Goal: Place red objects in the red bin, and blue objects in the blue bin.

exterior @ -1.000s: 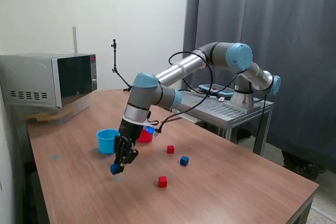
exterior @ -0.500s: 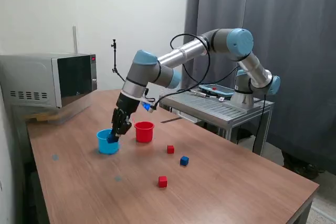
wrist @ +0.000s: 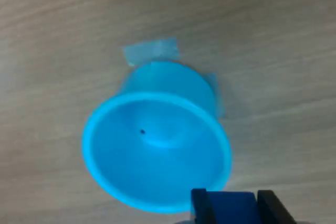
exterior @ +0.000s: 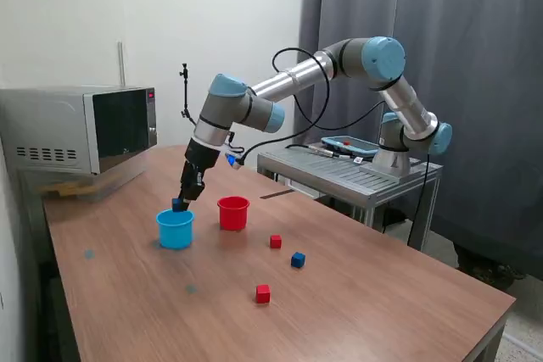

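My gripper is shut on a dark blue cube and holds it just above the rim of the light blue cup. In the wrist view the cube sits between my two black fingers over the edge of the cup, whose inside holds no cube. The red cup stands to the exterior view's right of the blue cup. One red cube, a second blue cube and another red cube lie on the wooden table.
A microwave stands at the exterior view's left, at the table's back. A metal cart with the arm's base stands behind the table. Bits of tape lie on the table around the blue cup's base.
My gripper has carried the blue cube from low over the table, nearer the camera than the blue cup, up and back to just above the cup's rim.
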You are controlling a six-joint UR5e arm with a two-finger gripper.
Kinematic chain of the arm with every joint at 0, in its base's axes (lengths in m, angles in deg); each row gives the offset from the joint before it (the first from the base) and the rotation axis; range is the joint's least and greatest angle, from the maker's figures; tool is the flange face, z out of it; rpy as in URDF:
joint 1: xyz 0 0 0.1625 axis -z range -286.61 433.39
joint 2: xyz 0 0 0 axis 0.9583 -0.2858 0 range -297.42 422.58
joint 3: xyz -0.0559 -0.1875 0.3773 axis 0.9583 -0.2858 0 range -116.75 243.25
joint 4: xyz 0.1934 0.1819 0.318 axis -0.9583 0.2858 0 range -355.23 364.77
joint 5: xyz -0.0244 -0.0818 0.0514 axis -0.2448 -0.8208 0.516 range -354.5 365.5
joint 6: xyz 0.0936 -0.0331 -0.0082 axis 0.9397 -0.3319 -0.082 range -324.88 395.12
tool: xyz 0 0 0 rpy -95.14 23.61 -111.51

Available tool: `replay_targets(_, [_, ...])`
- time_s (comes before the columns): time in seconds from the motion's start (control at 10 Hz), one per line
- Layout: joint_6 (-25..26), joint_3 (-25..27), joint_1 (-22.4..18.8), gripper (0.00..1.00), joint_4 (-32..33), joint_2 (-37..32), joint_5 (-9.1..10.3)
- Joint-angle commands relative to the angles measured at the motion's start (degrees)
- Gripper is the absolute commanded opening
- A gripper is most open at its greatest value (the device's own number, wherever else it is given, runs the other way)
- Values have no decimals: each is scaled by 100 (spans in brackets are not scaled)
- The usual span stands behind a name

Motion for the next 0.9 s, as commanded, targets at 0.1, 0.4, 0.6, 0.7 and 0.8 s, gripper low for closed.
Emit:
replay_targets(0.1, [97, 141, 215, 0, -46, -23, -19])
replay_targets(0.4, [106, 115, 329, 0, -37, -23, -1])
replay_targets(0.6, [106, 115, 338, 100, -37, -23, 25])
replay_targets(0.7, [106, 115, 338, 100, -46, -14, 25])
replay_targets(0.8, [106, 124, 338, 100, -37, -14, 25])
